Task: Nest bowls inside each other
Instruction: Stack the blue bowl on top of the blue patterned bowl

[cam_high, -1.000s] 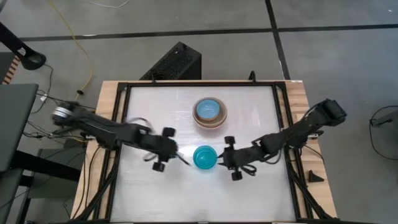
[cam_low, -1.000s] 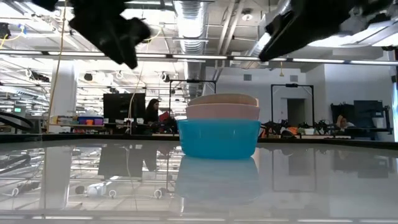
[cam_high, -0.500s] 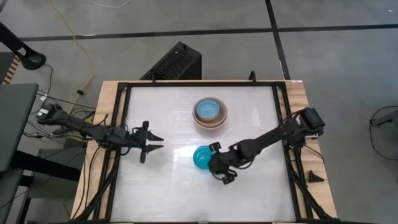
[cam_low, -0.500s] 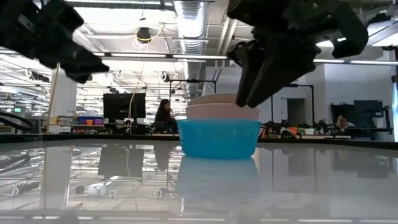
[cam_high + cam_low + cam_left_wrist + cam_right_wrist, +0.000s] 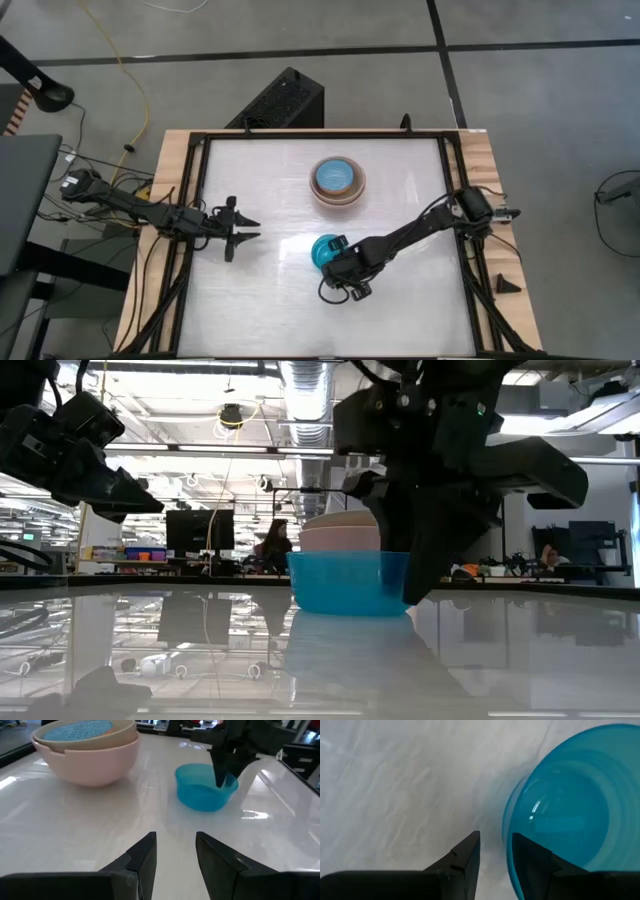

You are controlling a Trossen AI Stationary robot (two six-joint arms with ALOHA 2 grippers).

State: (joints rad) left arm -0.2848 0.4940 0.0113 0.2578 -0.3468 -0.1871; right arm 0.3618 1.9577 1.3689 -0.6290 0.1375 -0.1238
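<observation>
Right gripper (image 5: 340, 279) is positioned at frame centre, fingers parted astride the cyan bowl (image 5: 325, 250) rim. Left gripper (image 5: 243, 229) is parked left, fingers apart, nothing held.

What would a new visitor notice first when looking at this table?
First, the cyan-blue bowl near the table's middle, with the right end effector straddling its rim, one finger inside and one outside. Behind it stands a stack of bowls with a beige bowl, light blue inside, on top. The left end effector waits open near the left edge.
</observation>
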